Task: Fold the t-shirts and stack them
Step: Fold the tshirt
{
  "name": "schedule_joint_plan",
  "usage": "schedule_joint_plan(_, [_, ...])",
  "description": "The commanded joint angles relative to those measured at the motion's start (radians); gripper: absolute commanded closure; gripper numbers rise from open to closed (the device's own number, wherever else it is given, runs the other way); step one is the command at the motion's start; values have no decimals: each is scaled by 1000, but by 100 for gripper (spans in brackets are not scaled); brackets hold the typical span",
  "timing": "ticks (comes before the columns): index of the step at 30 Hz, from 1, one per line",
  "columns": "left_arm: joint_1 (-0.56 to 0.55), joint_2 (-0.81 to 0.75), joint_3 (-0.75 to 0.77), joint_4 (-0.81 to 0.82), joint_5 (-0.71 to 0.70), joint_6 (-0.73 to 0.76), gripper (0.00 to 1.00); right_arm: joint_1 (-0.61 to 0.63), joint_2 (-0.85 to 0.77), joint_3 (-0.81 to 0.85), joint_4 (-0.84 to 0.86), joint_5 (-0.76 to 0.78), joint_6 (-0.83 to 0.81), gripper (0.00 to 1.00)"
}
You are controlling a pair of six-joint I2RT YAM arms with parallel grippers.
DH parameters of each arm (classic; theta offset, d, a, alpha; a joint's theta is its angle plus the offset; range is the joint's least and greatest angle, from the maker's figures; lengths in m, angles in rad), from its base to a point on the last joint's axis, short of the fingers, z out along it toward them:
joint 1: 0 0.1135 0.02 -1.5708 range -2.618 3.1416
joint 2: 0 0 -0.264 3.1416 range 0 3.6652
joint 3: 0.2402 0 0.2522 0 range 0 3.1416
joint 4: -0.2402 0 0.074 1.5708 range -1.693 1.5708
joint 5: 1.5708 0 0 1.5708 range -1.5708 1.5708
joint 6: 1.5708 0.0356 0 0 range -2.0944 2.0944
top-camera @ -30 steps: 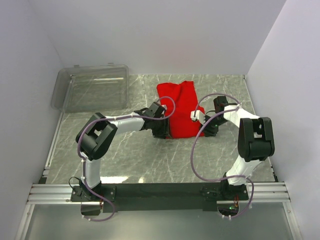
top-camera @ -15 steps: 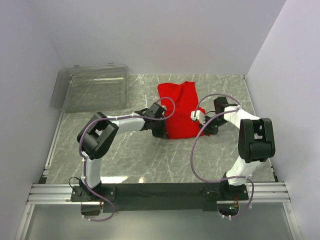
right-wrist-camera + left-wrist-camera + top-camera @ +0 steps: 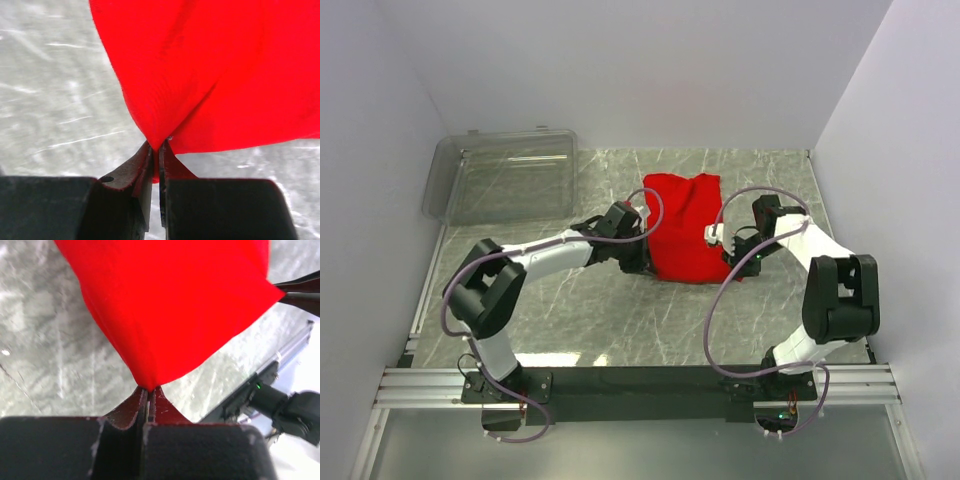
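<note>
Red t-shirt (image 3: 682, 225), one; left gripper (image 3: 149, 391), right gripper (image 3: 159, 146) pinching.

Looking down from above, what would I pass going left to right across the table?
Clear plastic bin → left tool → red t-shirt → right tool. Each tool is pinching a near corner of the t-shirt.
</note>
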Motion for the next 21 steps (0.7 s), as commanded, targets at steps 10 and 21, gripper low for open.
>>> schedule_joint_plan(10, [-3, -200, -56, -76, 115, 41, 99, -18, -153, 108, -333, -94, -61, 93])
schedule_joint_plan(21, [33, -301, 15, -154, 156, 48, 99, -18, -193, 267, -523, -148, -52, 93])
